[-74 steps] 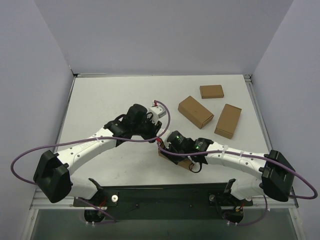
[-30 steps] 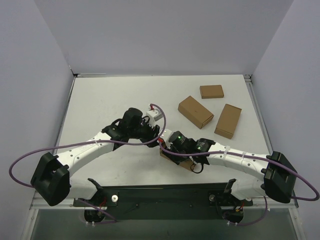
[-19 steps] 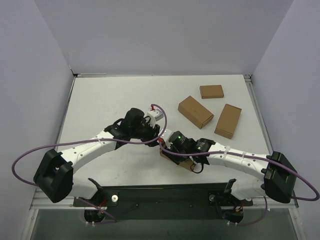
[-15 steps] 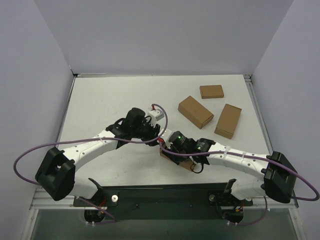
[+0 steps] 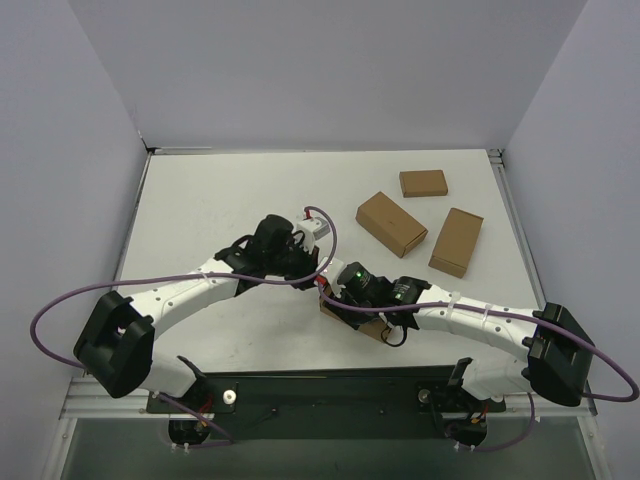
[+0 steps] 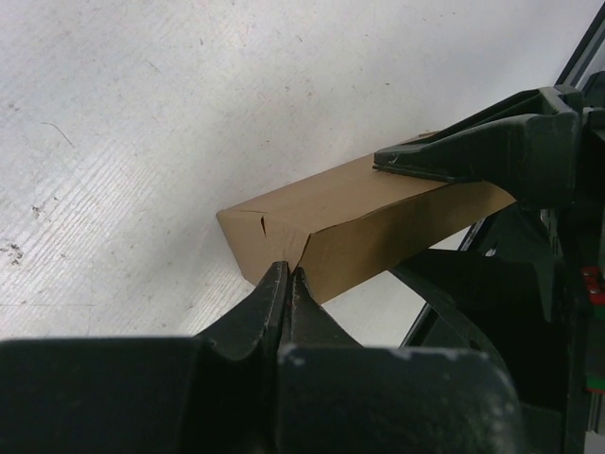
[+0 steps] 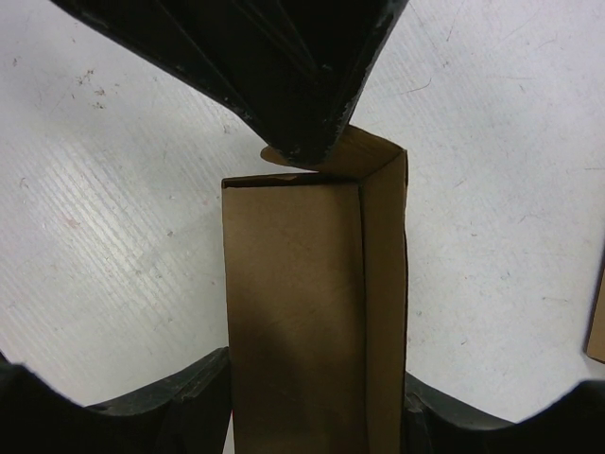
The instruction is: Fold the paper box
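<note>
Top view: paper box (image 5: 368,327) mostly hidden under right arm (image 5: 470,318). Right wrist view: box cropped below.

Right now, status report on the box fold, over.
Left end effector shut, tips at the end flap. Right end effector clamps the paper box. Spare boxes lie apart, nothing in the way.

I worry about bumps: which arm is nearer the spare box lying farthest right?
Right. The right arm runs just on the near side of that box, apart from it. The left arm lies well to its left, beyond the paper box.
</note>
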`<state>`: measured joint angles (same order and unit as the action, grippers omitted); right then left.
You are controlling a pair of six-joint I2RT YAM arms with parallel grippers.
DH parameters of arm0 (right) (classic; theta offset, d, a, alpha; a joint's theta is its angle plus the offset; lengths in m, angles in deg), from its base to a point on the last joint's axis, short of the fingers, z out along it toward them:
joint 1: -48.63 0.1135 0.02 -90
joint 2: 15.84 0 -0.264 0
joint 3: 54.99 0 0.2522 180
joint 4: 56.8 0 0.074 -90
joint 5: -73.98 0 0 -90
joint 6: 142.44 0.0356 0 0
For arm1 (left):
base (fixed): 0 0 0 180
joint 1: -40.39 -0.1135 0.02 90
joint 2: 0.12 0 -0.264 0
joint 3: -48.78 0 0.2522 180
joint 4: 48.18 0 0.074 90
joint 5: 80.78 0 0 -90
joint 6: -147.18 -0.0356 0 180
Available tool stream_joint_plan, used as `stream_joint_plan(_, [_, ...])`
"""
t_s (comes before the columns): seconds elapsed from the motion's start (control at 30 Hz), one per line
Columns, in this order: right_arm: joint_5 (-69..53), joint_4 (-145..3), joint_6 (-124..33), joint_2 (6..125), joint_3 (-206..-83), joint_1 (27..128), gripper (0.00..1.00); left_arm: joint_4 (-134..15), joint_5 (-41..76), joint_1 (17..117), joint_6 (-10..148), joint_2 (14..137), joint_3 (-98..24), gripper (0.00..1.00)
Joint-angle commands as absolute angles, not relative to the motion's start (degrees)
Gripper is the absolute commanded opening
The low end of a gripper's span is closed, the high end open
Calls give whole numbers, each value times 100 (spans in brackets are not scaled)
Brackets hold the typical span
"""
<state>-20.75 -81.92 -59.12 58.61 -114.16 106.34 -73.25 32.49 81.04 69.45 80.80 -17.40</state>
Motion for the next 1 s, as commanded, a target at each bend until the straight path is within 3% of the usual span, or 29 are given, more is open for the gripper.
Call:
stream_joint_plan(0.0, [-2191, -8603, -5886, 5922, -11244, 10558, 43, -7196, 3164, 8232, 7238, 8013, -1965, 0])
stream_joint_plan(0.6, [-2147, -8595, -5895, 5913, -11226, 10523, 42, -6950, 2654, 8513, 8178, 7872, -1324, 0])
stream_joint_plan(0.97, [-2173, -8586, -5895, 5878, -11217, 10532, 42, -6844, 1663, 8864, 8144, 7713, -805, 0])
